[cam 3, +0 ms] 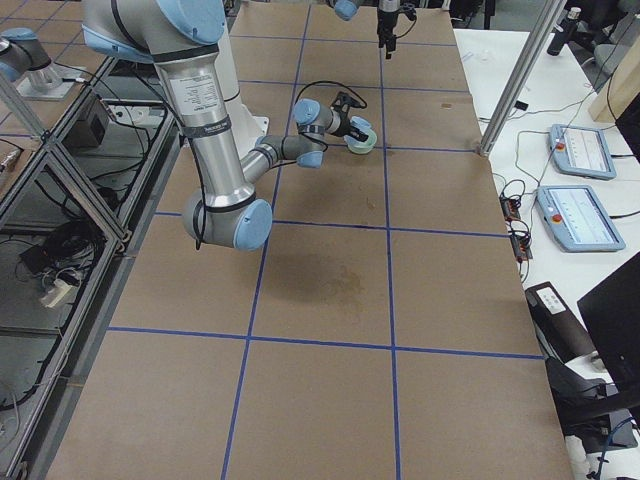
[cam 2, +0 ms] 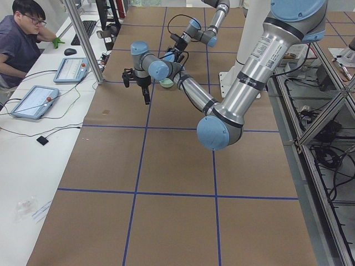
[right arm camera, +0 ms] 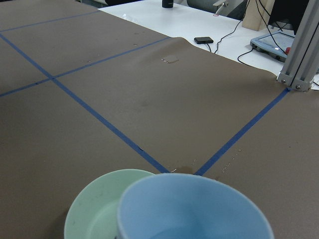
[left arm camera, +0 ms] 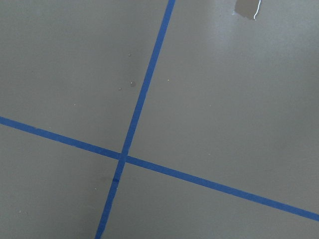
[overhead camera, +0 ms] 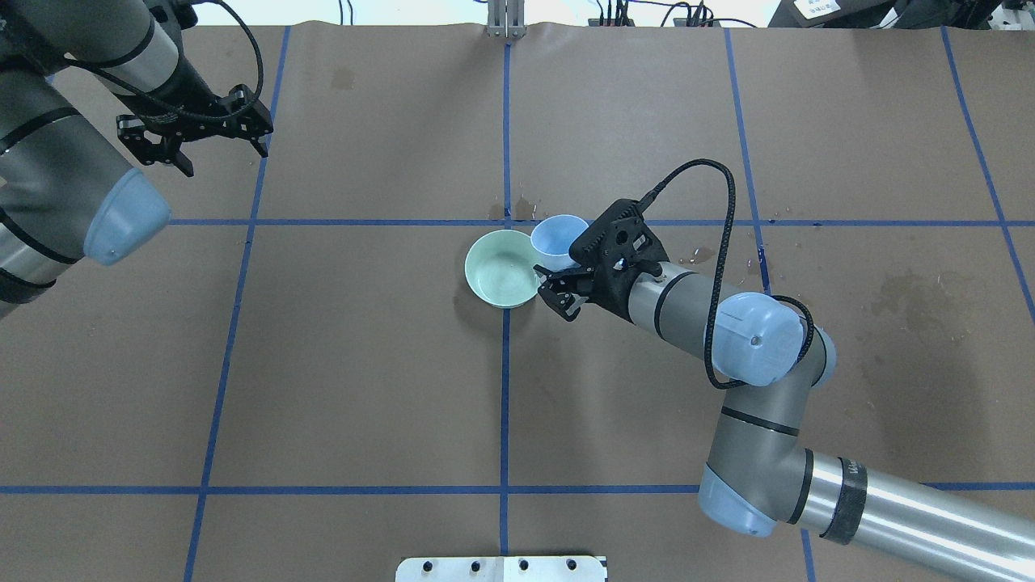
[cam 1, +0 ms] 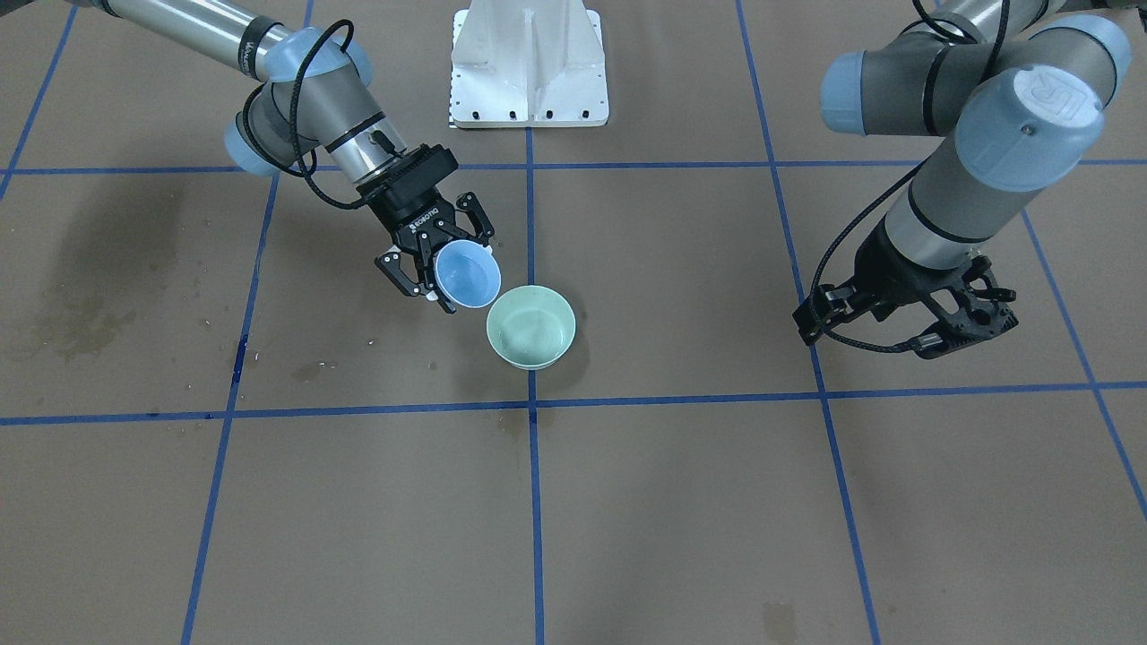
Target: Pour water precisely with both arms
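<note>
Grips cup [cam 1: 468,273] in right tool [cam 1: 437,253], closed on its wall, tipped toward bowl [cam 1: 530,327] just beside. Hangs left tool [overhead camera: 218,152] spread wide, empty, well apart over tabletop [cam 1: 681,502]. From overhead, hints at water [overhead camera: 503,279] as faint sheen in bowl; from right wrist, crops cup's bottom. From left wrist, gives only tape [left arm camera: 144,94] and tabletop.

Front/overhead opposed; shared green bowl [cam 1: 498,315]; L-wrist prob. down
</note>
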`<state>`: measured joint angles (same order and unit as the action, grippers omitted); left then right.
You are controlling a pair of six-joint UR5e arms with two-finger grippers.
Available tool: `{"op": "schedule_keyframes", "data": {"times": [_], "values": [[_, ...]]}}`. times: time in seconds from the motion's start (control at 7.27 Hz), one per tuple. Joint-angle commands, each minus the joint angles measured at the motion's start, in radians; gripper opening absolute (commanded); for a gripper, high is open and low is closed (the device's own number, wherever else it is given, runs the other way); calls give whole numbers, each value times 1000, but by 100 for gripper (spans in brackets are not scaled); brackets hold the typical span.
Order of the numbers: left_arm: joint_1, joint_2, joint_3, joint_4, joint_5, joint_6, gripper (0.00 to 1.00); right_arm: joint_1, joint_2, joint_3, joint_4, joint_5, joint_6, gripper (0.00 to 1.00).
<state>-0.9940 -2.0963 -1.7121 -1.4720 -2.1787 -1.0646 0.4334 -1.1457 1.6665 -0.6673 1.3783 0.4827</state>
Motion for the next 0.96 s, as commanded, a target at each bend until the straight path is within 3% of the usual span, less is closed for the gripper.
{"op": "schedule_keyframes", "data": {"times": [0.0,0.55,0.83], "values": [[-9,9,2,1,0,18,100,-5,55,76,-247,4,-27,0],[-15,13,11,-2,0,20,100,-50,119,98,-555,7,-68,0],[-15,19,19,-2,2,26,100,-53,129,98,-624,48,-70,0]]}}
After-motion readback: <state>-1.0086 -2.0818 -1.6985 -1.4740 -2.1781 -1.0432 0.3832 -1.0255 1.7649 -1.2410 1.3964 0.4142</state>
